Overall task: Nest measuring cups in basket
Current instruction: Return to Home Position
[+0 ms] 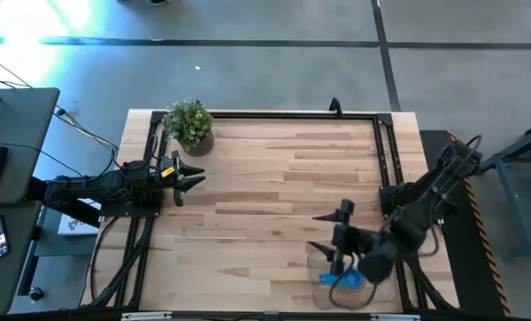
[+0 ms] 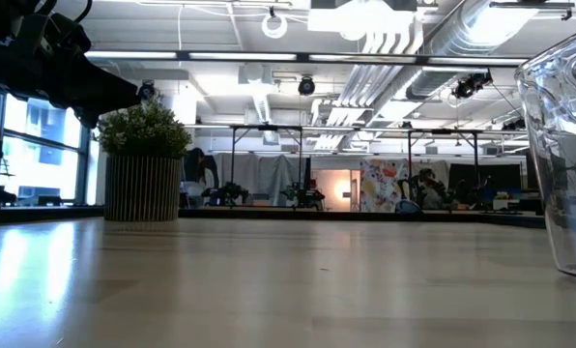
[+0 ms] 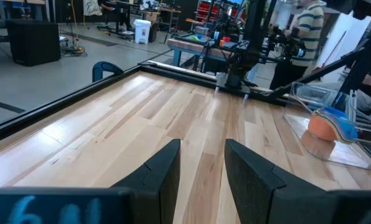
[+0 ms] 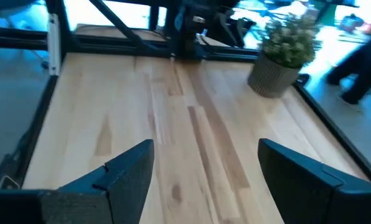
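You have the clear plastic rectangular basket point(image 1: 314, 283) at the wooden table's point(image 1: 265, 196) near right corner. The right gripper point(image 1: 324, 232) hangs just beside it, fingers spread.

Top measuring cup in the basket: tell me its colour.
Blue. The top measuring cup lies in the clear basket; the high view shows it best.

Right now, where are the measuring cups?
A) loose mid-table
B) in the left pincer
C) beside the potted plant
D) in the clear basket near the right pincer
D: the measuring cups lie stacked inside the basket, close to the open right pincer; the left pincer is open and holds nothing.
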`<control>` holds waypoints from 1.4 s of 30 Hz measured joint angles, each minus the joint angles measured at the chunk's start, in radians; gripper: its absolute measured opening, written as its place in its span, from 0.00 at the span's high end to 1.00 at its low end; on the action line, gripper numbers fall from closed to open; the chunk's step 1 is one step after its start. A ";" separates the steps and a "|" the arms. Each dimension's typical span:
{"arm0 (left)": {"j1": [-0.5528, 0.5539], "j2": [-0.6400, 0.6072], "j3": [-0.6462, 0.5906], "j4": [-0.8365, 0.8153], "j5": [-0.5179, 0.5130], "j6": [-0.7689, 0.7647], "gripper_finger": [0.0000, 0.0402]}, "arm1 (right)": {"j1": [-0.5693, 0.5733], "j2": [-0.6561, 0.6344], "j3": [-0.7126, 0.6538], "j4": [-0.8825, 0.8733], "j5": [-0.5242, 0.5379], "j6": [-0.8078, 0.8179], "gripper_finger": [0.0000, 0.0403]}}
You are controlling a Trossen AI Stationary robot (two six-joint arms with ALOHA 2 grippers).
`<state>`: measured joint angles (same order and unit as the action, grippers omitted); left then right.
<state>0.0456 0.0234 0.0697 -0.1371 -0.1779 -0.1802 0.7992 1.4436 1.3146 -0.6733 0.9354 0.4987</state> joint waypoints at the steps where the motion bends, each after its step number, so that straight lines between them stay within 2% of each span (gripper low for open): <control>1: 0.000 0.000 0.000 0.000 0.000 0.000 0.71 | -0.016 -0.017 -0.020 0.043 -0.022 -0.040 0.31; 6: 0.000 0.000 0.000 0.000 0.000 0.000 0.71 | -0.135 -0.098 -0.221 0.398 -0.238 -0.236 0.31; 11: 0.000 0.000 0.000 0.000 0.000 0.000 0.71 | -0.289 -0.211 -0.463 0.706 -0.465 -0.305 0.31; 16: 0.000 0.000 0.000 0.000 0.000 0.000 0.71 | -0.391 -0.365 -0.653 0.880 -0.595 -0.394 0.31; 22: 0.000 0.000 0.000 0.000 0.000 0.000 0.71 | -0.437 -0.661 -0.855 0.884 -0.634 -0.437 0.31; 30: 0.000 0.000 0.000 0.000 0.000 0.000 0.71 | -0.441 -1.084 -1.093 0.871 -0.571 -0.545 0.31; 33: 0.000 0.000 0.000 0.000 0.000 0.000 0.71 | -0.441 -1.203 -1.133 0.823 -0.550 -0.584 0.31; 37: 0.000 0.000 0.000 0.000 0.000 0.000 0.71 | -0.441 -1.337 -1.155 0.675 -0.539 -0.604 0.31; 42: 0.000 0.000 0.000 0.000 0.000 0.000 0.71 | -0.441 -1.442 -1.154 0.523 -0.570 -0.605 0.31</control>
<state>0.0453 0.0231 0.0697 -0.1371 -0.1776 -0.1802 0.3580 0.0011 0.1610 -0.1504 0.3657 -0.1061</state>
